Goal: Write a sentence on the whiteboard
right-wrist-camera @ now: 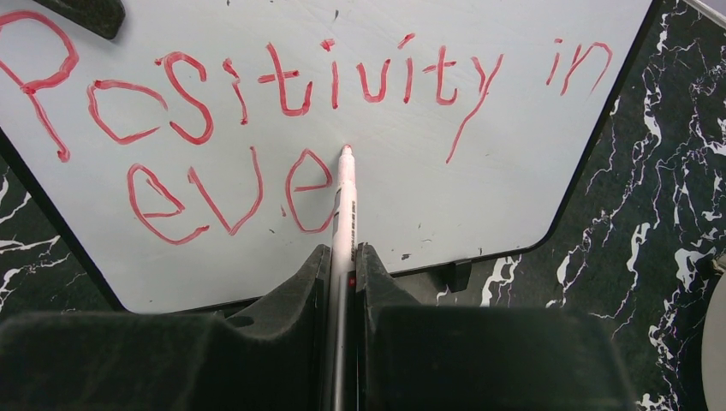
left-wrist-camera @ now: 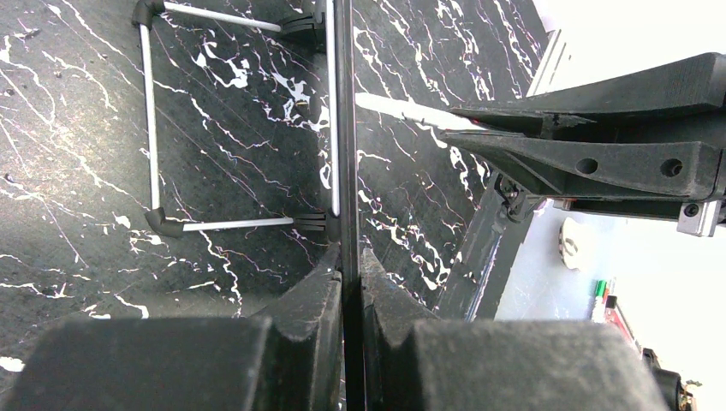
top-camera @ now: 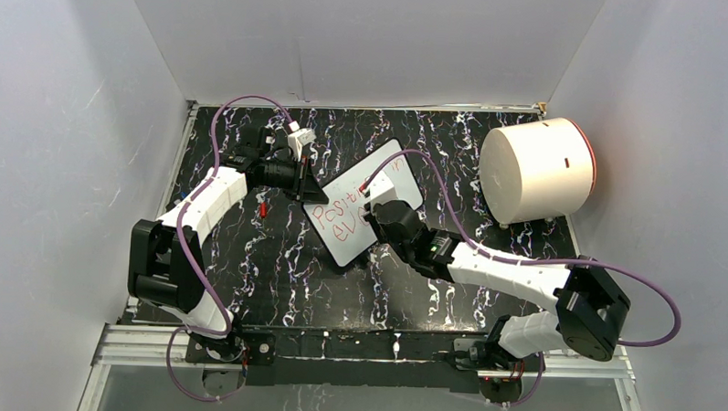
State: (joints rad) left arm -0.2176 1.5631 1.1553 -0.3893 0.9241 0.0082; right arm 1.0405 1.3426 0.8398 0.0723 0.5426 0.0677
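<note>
Clamping whiteboard (right-wrist-camera: 514, 171) edge: left gripper (left-wrist-camera: 351, 274); marker (right-wrist-camera: 345, 205) mid-board.

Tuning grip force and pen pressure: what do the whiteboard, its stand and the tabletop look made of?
Whiteboard: smooth white face that ink sits on, likely melamine or coated steel. Its black rim looks plastic. Stand: thin bright rods, probably metal, with black plastic-looking corner joints. Tabletop: matte black with white marble-like veining; possibly printed laminate or a mat, cannot tell.
</note>
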